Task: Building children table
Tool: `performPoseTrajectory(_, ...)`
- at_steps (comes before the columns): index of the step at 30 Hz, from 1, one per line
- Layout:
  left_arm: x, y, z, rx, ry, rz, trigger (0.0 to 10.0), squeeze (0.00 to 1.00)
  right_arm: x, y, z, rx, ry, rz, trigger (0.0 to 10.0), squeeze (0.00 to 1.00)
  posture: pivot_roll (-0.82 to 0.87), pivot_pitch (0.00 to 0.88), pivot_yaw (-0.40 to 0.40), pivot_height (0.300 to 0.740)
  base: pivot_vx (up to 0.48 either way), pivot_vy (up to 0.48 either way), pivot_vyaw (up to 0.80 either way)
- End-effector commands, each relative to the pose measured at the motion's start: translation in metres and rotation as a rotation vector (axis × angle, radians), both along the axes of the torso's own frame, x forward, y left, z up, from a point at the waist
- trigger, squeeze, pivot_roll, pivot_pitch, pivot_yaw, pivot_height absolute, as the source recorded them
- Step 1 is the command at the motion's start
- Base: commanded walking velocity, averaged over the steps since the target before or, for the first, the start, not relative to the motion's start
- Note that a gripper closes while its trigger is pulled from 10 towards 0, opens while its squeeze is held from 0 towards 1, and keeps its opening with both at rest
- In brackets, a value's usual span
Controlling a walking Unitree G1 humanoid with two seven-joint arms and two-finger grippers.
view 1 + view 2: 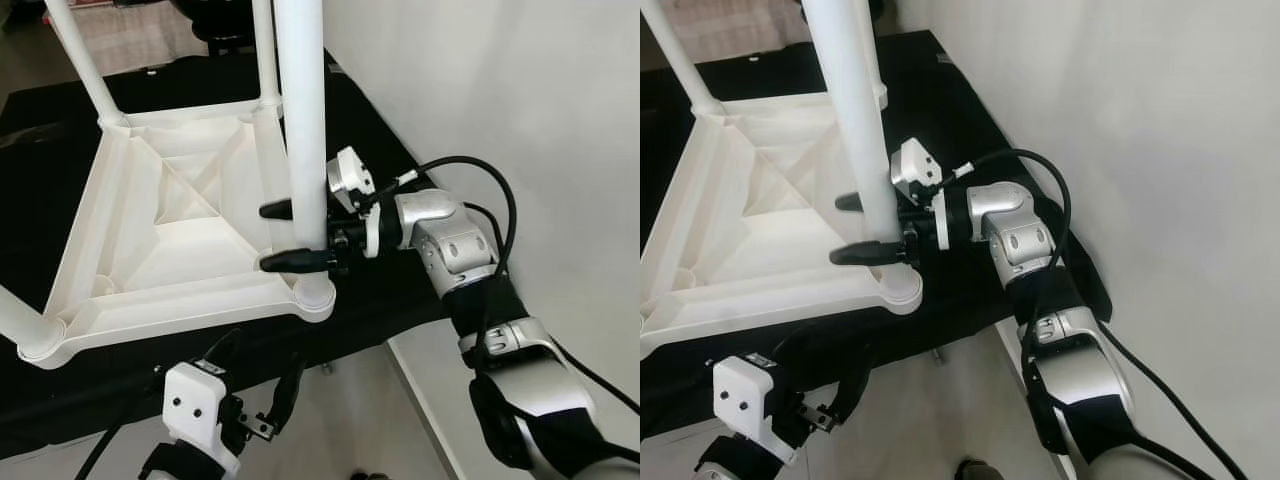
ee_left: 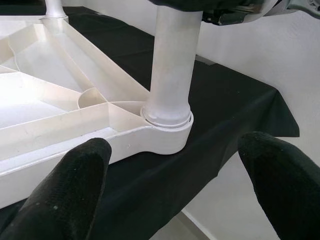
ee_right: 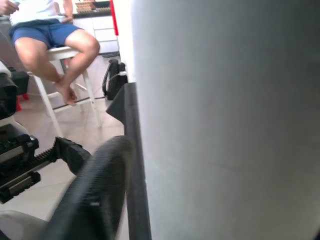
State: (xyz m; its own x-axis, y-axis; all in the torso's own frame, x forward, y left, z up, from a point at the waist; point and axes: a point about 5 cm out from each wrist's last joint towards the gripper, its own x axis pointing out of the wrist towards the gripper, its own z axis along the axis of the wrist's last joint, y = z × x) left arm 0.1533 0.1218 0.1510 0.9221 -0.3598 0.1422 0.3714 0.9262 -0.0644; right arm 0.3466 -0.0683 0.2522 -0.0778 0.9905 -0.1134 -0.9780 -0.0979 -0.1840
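Standing upright in the upturned table's [image 1: 150, 230] corner socket, the leg [image 1: 303, 140] is between the right gripper's open fingers; the left gripper [image 1: 275, 405] hangs spread apart below.

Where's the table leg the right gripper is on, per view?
Left eye: table leg, centre, upright, right gripper around it.
Right eye: left of centre.
Left wrist: upper middle.
Right wrist: grey surface on the right.
Shared landmark: corner socket.
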Motion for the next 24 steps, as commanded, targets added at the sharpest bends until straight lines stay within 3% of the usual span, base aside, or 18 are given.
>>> performPoseTrajectory(1, -0.003, 0.000, -0.001, 0.011, 0.015, 0.004, 10.0, 0.00, -0.002, 0.005, 0.004, -0.004, -0.014, 0.052, 0.0, 0.00, -0.01, 0.219, -0.018, 0.740, 0.000, 0.000, 0.00)
performPoseTrajectory(6, -0.003, 0.000, -0.001, 0.010, 0.018, 0.002, 10.0, 0.00, 0.000, -0.002, 0.002, 0.013, -0.008, 0.036, 0.0, 0.00, -0.02, 0.220, -0.014, 0.740, 0.000, 0.000, 0.00)
performPoseTrajectory(13, -0.002, 0.001, -0.001, 0.008, 0.017, -0.001, 10.0, 0.00, 0.004, -0.021, -0.009, 0.072, -0.038, -0.197, 0.0, 0.00, -0.04, 0.223, -0.015, 0.740, 0.000, 0.000, 0.00)
performPoseTrajectory(14, -0.001, 0.002, -0.001, 0.009, 0.016, -0.002, 10.0, 0.00, -0.002, -0.024, -0.027, 0.125, 0.024, -0.467, 0.0, 0.00, -0.04, 0.227, -0.020, 0.740, 0.000, 0.000, 0.00)
performPoseTrajectory(15, -0.001, 0.002, -0.001, 0.009, 0.016, -0.002, 10.0, 0.00, -0.002, -0.024, -0.027, 0.125, 0.024, -0.467, 0.0, 0.00, -0.04, 0.227, -0.020, 0.740, 0.000, 0.000, 0.00)
performPoseTrajectory(17, 0.000, 0.004, 0.000, 0.010, 0.014, -0.002, 10.0, 0.00, -0.013, -0.022, -0.052, 0.122, 0.003, -0.913, 0.0, 0.00, -0.05, 0.235, -0.008, 0.740, 0.000, 0.000, 0.00)
performPoseTrajectory(18, 0.001, 0.005, 0.000, 0.012, 0.013, -0.004, 10.0, 0.00, -0.024, -0.014, -0.059, 0.124, 0.008, -1.010, 0.0, 0.00, -0.06, 0.231, 0.004, 0.740, 0.000, 0.000, 0.00)
performPoseTrajectory(22, 0.002, 0.005, 0.000, 0.015, 0.011, -0.008, 10.0, 0.00, -0.033, -0.007, -0.061, 0.135, 0.006, -1.061, 0.0, 0.00, -0.06, 0.230, 0.004, 0.740, 0.000, 0.000, 0.00)
performPoseTrajectory(23, 0.004, 0.005, -0.001, 0.018, 0.011, -0.014, 10.0, 0.00, -0.037, 0.008, -0.062, 0.132, 0.009, -1.016, 0.0, 0.00, -0.05, 0.212, 0.002, 0.740, 0.000, 0.000, 0.00)
performPoseTrajectory(24, 0.004, 0.005, -0.001, 0.018, 0.011, -0.014, 10.0, 0.00, -0.037, 0.008, -0.062, 0.132, 0.009, -1.016, 0.0, 0.00, -0.05, 0.212, 0.002, 0.740, 0.000, 0.000, 0.00)
